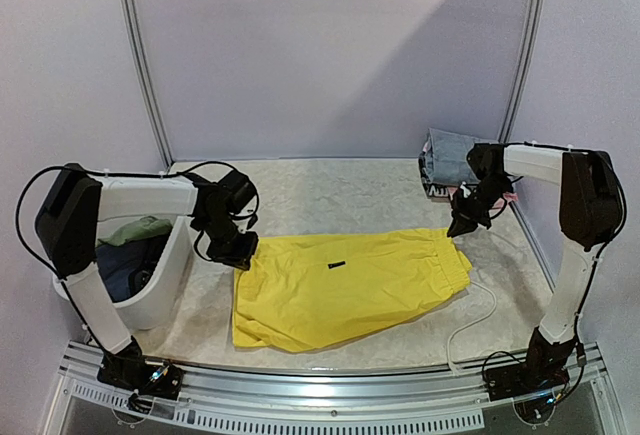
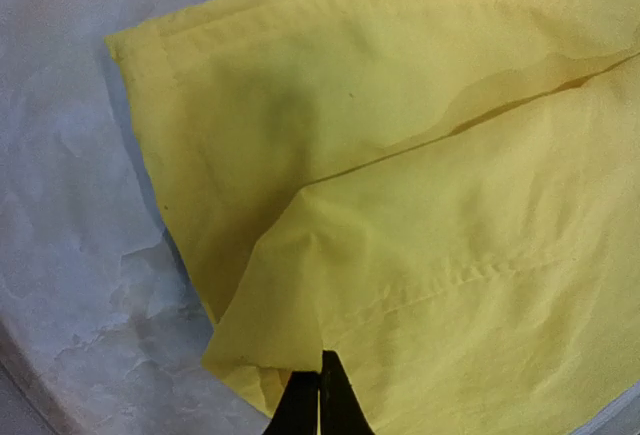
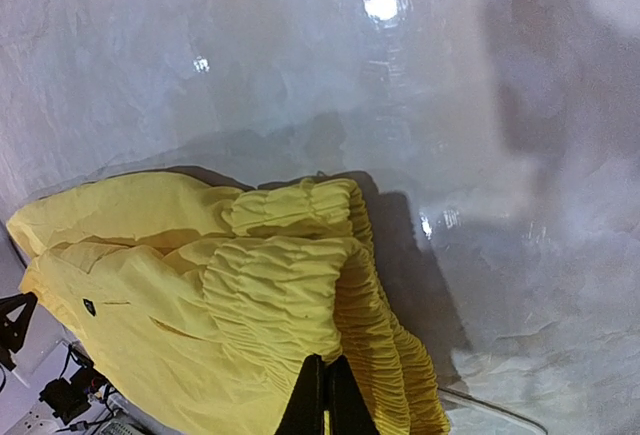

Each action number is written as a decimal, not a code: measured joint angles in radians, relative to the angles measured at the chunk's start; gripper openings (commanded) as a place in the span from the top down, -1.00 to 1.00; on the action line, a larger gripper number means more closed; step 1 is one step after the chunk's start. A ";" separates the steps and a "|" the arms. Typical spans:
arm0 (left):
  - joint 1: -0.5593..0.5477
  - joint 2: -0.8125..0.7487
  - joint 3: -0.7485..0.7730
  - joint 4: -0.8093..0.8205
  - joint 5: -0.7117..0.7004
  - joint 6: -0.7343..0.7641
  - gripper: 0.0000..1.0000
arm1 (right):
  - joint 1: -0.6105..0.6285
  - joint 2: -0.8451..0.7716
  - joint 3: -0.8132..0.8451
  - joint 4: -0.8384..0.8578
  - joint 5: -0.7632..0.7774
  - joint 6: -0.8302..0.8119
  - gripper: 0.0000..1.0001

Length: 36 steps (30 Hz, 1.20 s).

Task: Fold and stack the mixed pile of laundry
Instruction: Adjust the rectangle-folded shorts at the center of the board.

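The bright yellow shorts (image 1: 345,285) lie spread across the middle of the table, waistband to the right. My left gripper (image 1: 237,253) is at their far left corner; in the left wrist view its jaws (image 2: 320,395) are shut on a raised fold of the yellow cloth (image 2: 400,155). My right gripper (image 1: 462,225) is at the far right corner. In the right wrist view it (image 3: 325,395) is shut on the gathered elastic waistband (image 3: 290,285), with yellow showing between the fingers. Olive-green (image 1: 135,230) and dark blue (image 1: 125,265) garments of the pile lie in the tub.
The white plastic tub (image 1: 165,290) stands at the left edge beside the left arm. A folded grey-blue garment (image 1: 450,160) with a pink edge sits at the back right, behind the right gripper. A white cable (image 1: 480,315) loops on the table near the right arm's base.
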 measured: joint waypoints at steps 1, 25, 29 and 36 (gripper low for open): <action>0.000 -0.007 0.012 -0.013 -0.005 0.000 1.00 | -0.001 0.000 0.000 -0.002 0.000 -0.001 1.00; 0.024 0.008 0.507 -0.278 -0.069 0.085 1.00 | -0.056 -0.029 -0.020 -0.049 -0.062 -0.028 1.00; 0.030 0.036 0.591 -0.327 -0.071 0.098 1.00 | -0.077 -0.050 -0.039 -0.044 -0.084 -0.021 1.00; 0.087 0.090 0.740 -0.352 -0.084 0.130 1.00 | -0.102 -0.068 -0.076 -0.008 -0.088 0.004 1.00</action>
